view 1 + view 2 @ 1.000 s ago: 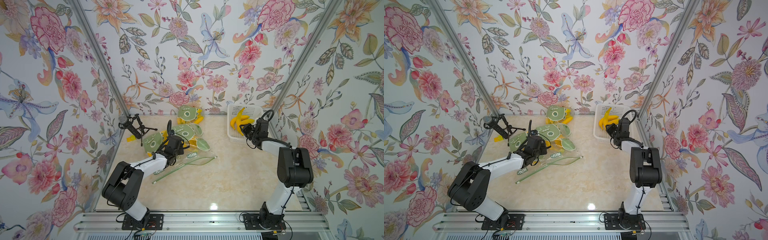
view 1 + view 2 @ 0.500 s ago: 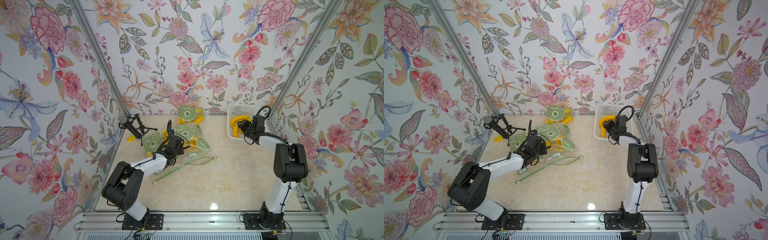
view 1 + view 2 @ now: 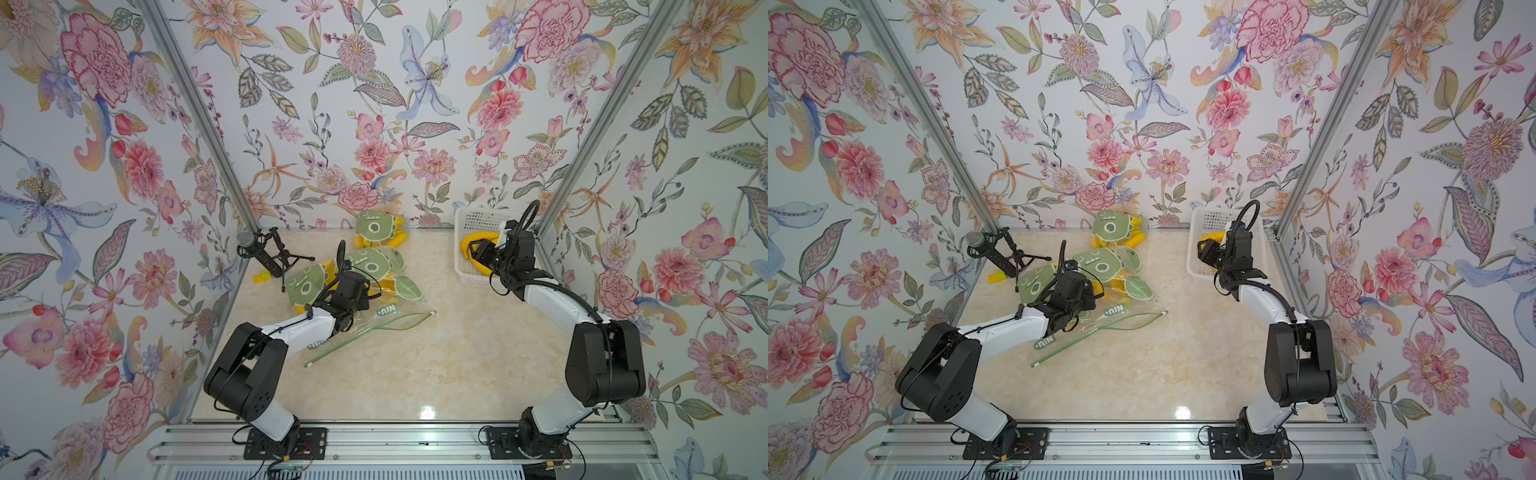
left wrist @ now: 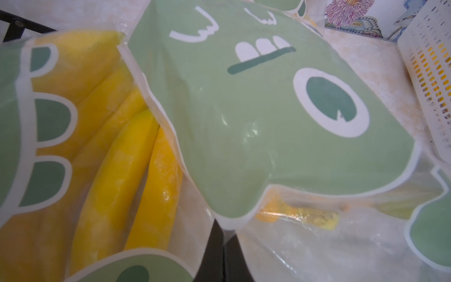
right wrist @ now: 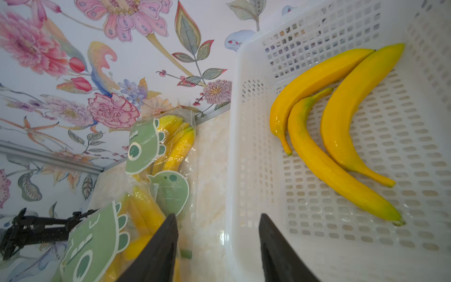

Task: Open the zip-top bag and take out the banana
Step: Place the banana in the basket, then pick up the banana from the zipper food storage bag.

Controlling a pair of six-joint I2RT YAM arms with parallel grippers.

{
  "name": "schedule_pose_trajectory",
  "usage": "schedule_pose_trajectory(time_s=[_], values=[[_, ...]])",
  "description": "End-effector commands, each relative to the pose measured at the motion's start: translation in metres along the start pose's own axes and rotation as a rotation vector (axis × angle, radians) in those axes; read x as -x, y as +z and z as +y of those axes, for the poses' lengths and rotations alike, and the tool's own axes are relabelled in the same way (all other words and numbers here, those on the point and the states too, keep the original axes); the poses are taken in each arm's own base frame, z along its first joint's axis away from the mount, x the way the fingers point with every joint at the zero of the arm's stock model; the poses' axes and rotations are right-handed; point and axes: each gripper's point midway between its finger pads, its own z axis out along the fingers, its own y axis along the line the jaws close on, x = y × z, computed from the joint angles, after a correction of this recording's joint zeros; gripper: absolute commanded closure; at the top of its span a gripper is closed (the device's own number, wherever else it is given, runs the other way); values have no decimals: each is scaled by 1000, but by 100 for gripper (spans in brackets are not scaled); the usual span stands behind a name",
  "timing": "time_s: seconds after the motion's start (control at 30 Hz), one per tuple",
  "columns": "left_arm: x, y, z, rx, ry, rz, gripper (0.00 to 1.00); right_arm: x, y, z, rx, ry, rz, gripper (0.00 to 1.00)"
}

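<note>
Status of right hand [image 5: 217, 219]: stands wide, jaws well apart, grips nothing; hovers at the near left rim of the white basket [image 5: 246, 151]. Basket position: far right corner of the table [image 3: 436, 365], beside the right wall. Basket contents: three loose bananas [image 5: 314, 156], side by side on the perforated floor, clear of the fingers [image 5: 161, 244]. Status of left hand [image 4: 221, 235]: stands closed, fingertips together; sits low among the bags at left centre of the table. In the left wrist view, clear film over the fingertips; grip on that film: cannot tell. Directly ahead of the left hand: zip-top bag [image 4: 268, 109] with green dinosaur print, overlapping a second printed bag [image 4: 48, 122] packed with bagged bananas [image 4: 117, 185]. In both top views: pile of printed bags [image 3: 370, 262] just beyond the left hand, and a far bag [image 3: 376, 226] of the same print, with yellow fruit inside, against the far wall. On the near side of the pile: flat clear bag [image 3: 388, 322] with a green zip strip, spread on the table and reaching partly under the left arm. At far left, close to the left wall: black microphone stand [image 3: 270, 255] on small tripod legs.
</note>
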Motion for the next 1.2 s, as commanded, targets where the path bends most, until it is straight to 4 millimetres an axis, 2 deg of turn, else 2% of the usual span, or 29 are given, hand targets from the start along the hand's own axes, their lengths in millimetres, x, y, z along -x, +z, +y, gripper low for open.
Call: schedule_pose_trajectory(time_s=[0.0,0.13,0.3,0.47,0.57,1.0,1.17], values=[[8,-8,-10,-26,11,-16,100,-62,-17,36,97,-216,118,48],[11,-9,-12,-29,16,-20,100,-120,-46,69,209,-338,172,52],[13,-10,-16,-37,13,-26,100,-171,-74,90,341,-393,179,53],[17,-12,-22,-43,16,-33,100,-221,-81,109,428,-423,243,56],[17,-12,-24,-41,17,-33,100,-241,-75,113,422,-436,267,57],[11,-14,-25,-33,30,-22,100,-242,-21,110,365,-354,260,59],[6,-12,-24,-27,38,-10,100,-235,-7,110,354,-338,242,58]])
